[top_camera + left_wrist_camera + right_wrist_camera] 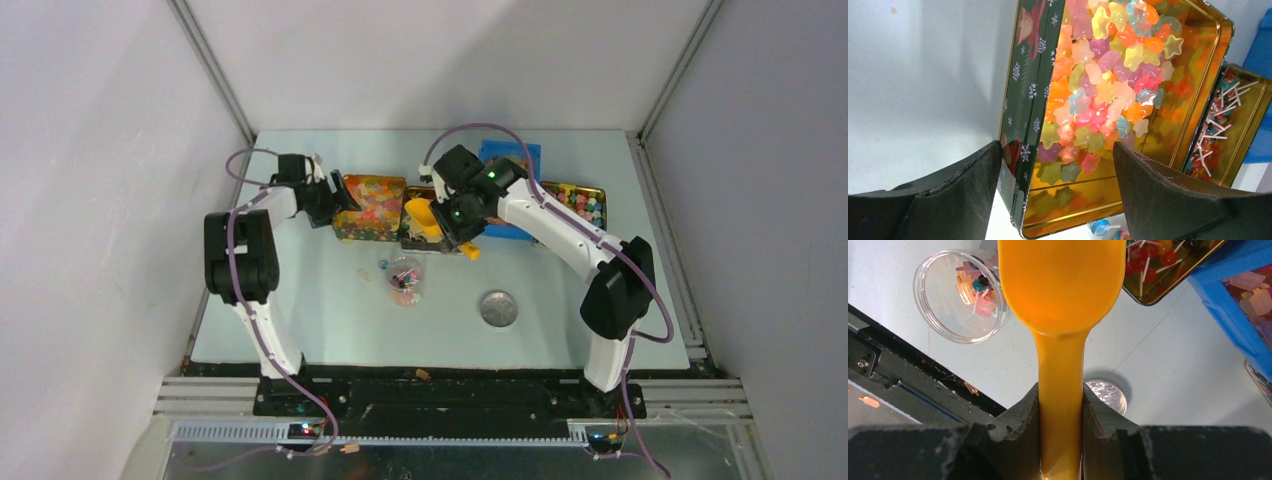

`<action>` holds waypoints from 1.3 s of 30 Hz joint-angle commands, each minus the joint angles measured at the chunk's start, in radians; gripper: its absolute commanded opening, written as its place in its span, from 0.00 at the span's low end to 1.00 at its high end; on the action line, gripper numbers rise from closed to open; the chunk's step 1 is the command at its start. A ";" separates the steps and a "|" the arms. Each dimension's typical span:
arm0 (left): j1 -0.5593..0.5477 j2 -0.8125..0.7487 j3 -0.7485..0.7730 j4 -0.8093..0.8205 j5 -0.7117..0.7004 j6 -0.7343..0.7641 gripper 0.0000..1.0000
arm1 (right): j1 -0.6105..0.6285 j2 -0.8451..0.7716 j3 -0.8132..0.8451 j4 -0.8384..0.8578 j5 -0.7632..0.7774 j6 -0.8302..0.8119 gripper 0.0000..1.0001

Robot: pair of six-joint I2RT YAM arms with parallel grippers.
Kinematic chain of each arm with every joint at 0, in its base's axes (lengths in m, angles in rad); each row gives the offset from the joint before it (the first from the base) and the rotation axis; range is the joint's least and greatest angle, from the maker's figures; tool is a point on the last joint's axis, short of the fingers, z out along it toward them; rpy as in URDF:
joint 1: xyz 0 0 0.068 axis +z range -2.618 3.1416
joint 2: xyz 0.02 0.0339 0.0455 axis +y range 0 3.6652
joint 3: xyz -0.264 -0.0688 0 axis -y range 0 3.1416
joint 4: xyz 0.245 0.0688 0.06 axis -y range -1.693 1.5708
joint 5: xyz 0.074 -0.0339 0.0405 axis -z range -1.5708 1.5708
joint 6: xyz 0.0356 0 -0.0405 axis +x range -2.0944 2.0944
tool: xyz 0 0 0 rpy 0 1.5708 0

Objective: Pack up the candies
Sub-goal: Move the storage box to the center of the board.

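We see lollipops (1215,125), sticks crisscrossed; left gripper (1057,146) jaws spread astride the tin wall (1028,90); right gripper (1060,390) pinches scoop (1060,285).

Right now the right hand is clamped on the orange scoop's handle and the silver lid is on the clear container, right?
Lid is wrong. The silver lid lies on the table, apart from the open clear container, as the top view shows. The right hand is clamped on the handle of the orange scoop.
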 commanded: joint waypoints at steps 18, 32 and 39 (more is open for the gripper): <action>-0.095 -0.234 -0.149 -0.039 -0.146 -0.018 0.85 | 0.005 -0.070 -0.005 -0.004 -0.003 0.018 0.00; -0.091 -0.655 -0.229 -0.084 -0.383 0.039 0.98 | 0.012 -0.093 -0.021 -0.010 0.008 0.027 0.00; -0.089 -0.886 -0.371 0.007 -0.216 0.011 1.00 | 0.014 -0.117 -0.059 0.006 -0.002 0.036 0.00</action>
